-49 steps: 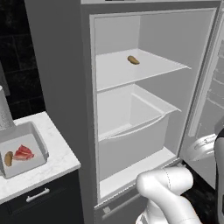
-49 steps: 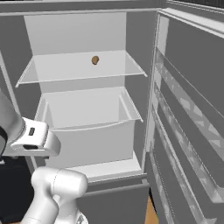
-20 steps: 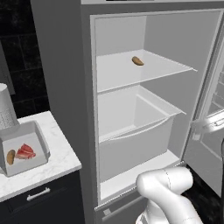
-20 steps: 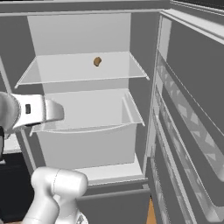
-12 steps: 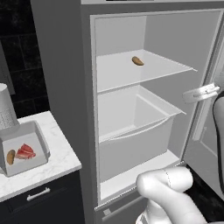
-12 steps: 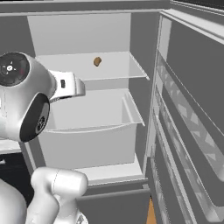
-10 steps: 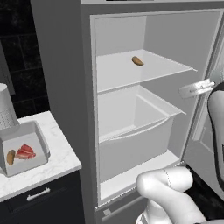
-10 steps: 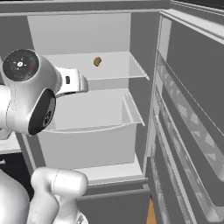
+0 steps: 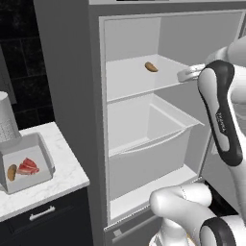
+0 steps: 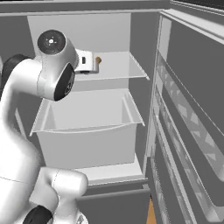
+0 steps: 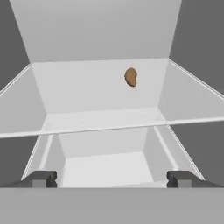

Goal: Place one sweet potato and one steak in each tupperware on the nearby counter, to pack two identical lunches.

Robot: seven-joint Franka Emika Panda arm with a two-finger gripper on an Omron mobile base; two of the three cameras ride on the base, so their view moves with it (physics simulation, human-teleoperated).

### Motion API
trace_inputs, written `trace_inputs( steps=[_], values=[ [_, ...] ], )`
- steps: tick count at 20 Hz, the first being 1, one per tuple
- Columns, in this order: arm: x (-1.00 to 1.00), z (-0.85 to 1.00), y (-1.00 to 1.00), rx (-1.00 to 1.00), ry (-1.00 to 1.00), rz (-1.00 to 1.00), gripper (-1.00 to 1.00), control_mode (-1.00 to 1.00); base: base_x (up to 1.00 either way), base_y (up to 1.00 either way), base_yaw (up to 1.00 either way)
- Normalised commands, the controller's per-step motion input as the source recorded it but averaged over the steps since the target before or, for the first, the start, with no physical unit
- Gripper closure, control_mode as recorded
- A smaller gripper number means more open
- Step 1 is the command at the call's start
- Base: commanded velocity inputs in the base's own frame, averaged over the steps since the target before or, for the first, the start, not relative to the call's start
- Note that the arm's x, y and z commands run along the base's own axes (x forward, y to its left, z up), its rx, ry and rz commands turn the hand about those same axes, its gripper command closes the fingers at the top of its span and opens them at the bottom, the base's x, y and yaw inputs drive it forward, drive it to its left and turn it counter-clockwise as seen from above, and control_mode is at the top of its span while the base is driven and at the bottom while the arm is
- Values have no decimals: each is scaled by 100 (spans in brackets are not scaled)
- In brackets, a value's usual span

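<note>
Now: small brown lumpy sweet potato lies ahead of the jaws, up a bit | hard, bumpy, light; grab its fat middle | gripper wide open, holding nothing

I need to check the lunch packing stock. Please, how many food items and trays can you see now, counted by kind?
Sweet potato: 2, one on the fridge shelf, one in the tray
Steak: 1, in the tray
Tray: 1, on the counter
Total: 4
</note>
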Motion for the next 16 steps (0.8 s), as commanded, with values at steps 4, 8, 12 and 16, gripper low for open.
trace_inputs(
  steps=[4,8,12,16],
  values=[
    [90,-10,1,0,1,-5,-100,-100,0,0,0],
    [90,-48,0,0,2,-4,-100,-100,0,0,0],
    [98,-20,28,0,0,0,-100,-100,0,0,0],
    [87,0,16,0,2,0,-100,-100,0,0,0]
  ],
)
